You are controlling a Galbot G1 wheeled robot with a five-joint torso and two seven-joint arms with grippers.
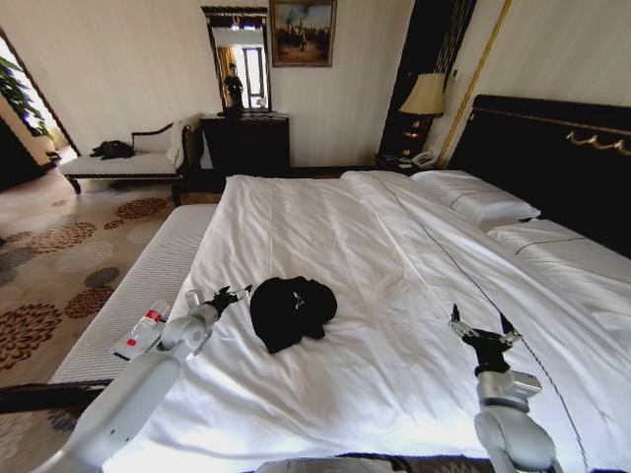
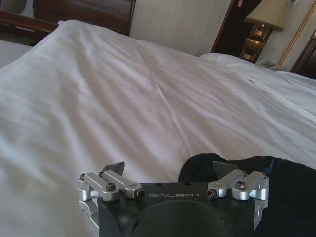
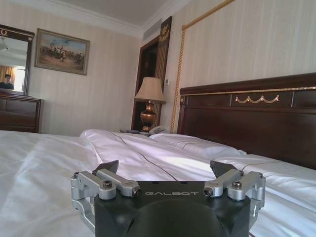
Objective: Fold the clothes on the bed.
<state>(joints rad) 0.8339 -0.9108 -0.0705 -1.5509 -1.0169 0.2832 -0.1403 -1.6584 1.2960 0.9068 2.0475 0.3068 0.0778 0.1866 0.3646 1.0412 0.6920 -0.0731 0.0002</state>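
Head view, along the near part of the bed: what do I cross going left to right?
Left tool, open, beside the shirt → crumpled black T-shirt → bare white sheet of the bed → right tool, open, over the sheet.

On the bed, near its front and left of middle, lies the T-shirt, bunched. Just left of it, the left gripper, jaws apart; well to the right, above the sheet, the right gripper, jaws apart. Pillows at far right against the headboard. Lamp left of the headboard. Bench along the bed's left side.
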